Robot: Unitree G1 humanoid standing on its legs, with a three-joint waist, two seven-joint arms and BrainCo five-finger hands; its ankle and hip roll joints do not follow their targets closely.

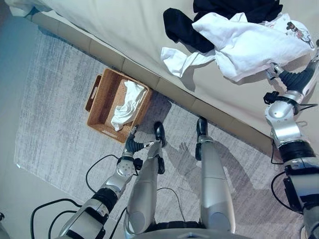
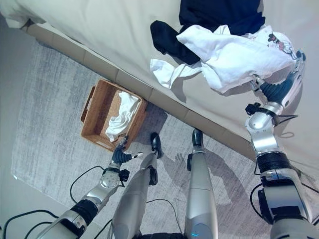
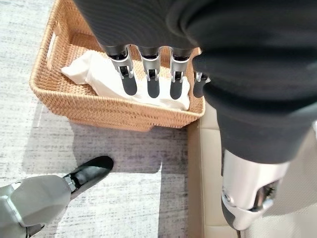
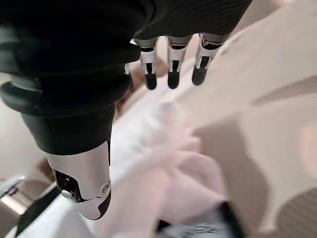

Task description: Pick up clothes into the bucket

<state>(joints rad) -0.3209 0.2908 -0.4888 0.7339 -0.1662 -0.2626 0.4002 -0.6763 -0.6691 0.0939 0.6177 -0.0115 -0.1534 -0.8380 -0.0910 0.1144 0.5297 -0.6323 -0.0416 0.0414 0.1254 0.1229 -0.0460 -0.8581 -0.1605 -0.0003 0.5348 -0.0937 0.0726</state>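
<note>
The left hand (image 3: 148, 74) hangs nearest, fingers straight and empty, by the wicker basket (image 1: 102, 107) on the grey rug (image 1: 55, 99) beside the bed's edge, one white cloth (image 1: 127, 104) inside. On the bed (image 1: 114, 25), the right hand (image 4: 171, 64), fingers extended, hovers above white garments (image 1: 249, 45) overlapping dark clothes (image 1: 182, 27)

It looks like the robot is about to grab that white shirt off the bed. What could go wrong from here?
The white shirt lies tangled with the dark clothes, so the open right hand might drag both along. The basket sits on the floor well off to the left, by the left hand; the shirt's long trailing sleeve could catch on the bed's edge or miss the basket.
</note>
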